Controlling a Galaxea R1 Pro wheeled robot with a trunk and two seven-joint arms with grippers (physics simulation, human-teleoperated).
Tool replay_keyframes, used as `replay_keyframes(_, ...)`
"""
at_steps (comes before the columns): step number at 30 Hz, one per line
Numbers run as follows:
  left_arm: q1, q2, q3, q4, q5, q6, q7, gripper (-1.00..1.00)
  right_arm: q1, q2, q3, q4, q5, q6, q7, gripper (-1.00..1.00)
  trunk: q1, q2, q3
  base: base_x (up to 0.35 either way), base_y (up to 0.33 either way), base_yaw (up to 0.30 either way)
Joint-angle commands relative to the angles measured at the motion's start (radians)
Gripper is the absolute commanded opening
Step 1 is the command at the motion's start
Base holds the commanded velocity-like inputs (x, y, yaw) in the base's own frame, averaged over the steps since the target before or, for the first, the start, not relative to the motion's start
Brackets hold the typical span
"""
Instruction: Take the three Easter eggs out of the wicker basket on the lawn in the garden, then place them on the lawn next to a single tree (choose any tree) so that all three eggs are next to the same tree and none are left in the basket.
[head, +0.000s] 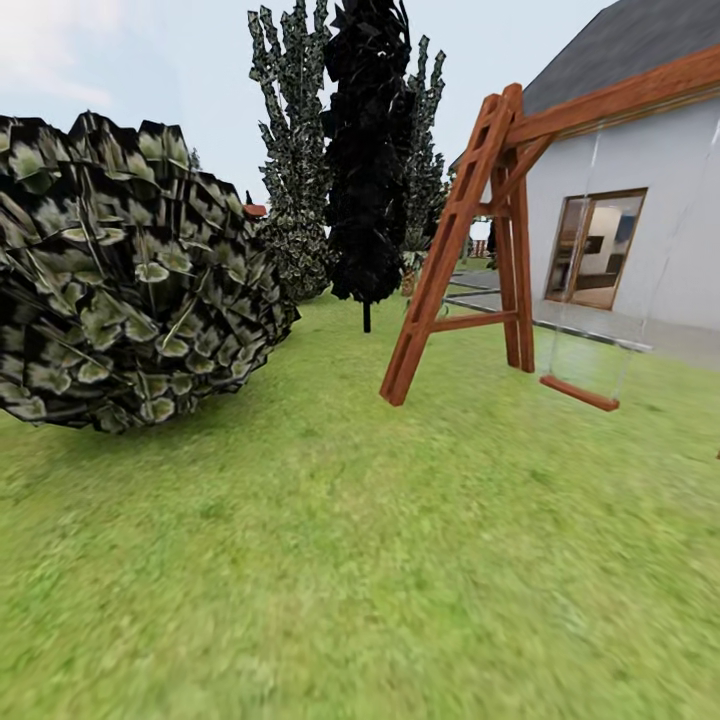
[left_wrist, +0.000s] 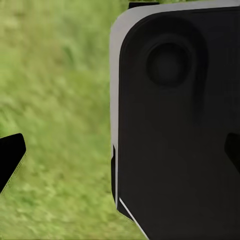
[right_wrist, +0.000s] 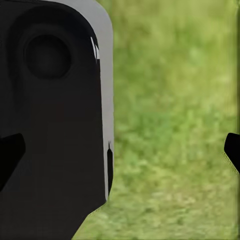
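Mottled green grass of the lawn (head: 420, 560) is spreading across the whole near ground in the head view, blurring softly close up and running far back to a white house (head: 640, 190) at the right. A big rounded bush (head: 120, 280) of pale-veined, dark green leaves is sitting at the left, its underside touching the grass. Behind it, far off, a tall grey-green leafy tree (head: 295, 150) is standing just beside an all-black tree (head: 368, 150) with a thin dark stem. At the right, a reddish-brown wooden swing frame (head: 470, 240) with ladder-like legs is standing on the grass, and a flat wooden swing seat (head: 580, 393) is hanging just above the lawn on faint ropes. In the left wrist view, the left gripper (left_wrist: 122, 155) is showing two black fingertips at opposite edges, spread wide with nothing between them, over grass and a dark, grey-edged robot panel (left_wrist: 180, 120). In the right wrist view, the right gripper (right_wrist: 122, 152) is likewise spread wide and holding nothing, over grass and a similar dark panel (right_wrist: 50, 120).
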Motion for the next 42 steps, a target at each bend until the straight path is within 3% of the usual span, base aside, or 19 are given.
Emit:
replay_keyframes(1,0.001,0.000,0.000,-0.002,0.000,0.001,-0.001,1.00,-0.001,0.000,0.001,0.002,-0.001,0.000,-0.001,1.00,0.001,0.000,-0.001,0.335,0.000,0.001)
replay_keyframes(42,0.001,0.000,0.000,-0.003,0.000,0.001,0.000,1.00,-0.001,0.000,-0.002,0.003,-0.008,0.002,-0.001,1.00,0.001,0.000,-0.001,0.335,0.000,0.049)
